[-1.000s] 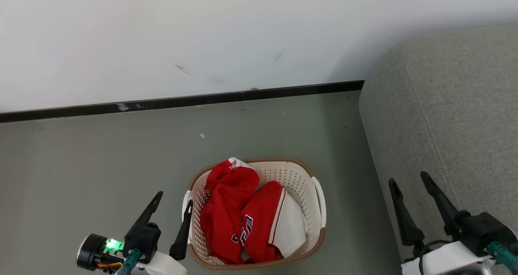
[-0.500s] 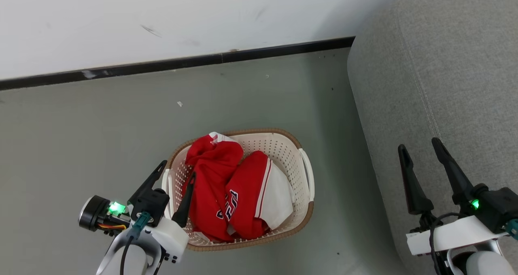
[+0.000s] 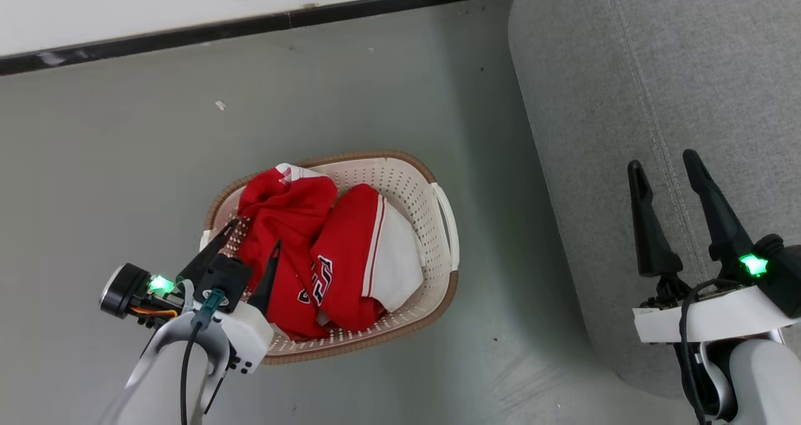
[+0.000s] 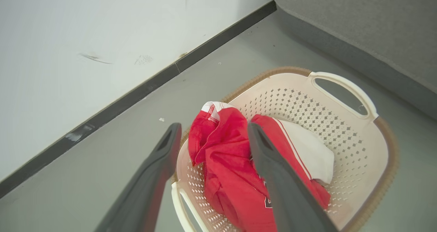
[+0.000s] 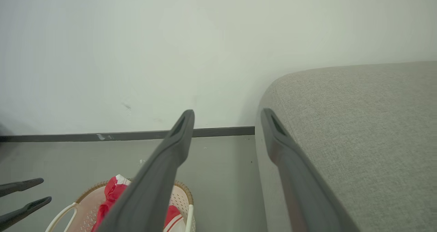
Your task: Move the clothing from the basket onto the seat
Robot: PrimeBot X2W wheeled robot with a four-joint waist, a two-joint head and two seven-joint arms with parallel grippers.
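Left end effector (image 3: 255,234) held open, empty, over clothing (image 3: 294,215) in basket (image 3: 410,190), judged ready for grasp; right end effector (image 3: 661,159) open, empty, at seat (image 3: 626,68) edge

readable text: none | clothing (image 3: 350,243): creased lettering (image 3: 318,281), illegible

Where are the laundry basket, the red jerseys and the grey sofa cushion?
laundry basket (image 3: 403,187): head view, bare perforated inner wall.
red jerseys (image 3: 291,215): head view, red fabric of the crumpled one.
grey sofa cushion (image 3: 688,68): head view, top fabric surface.
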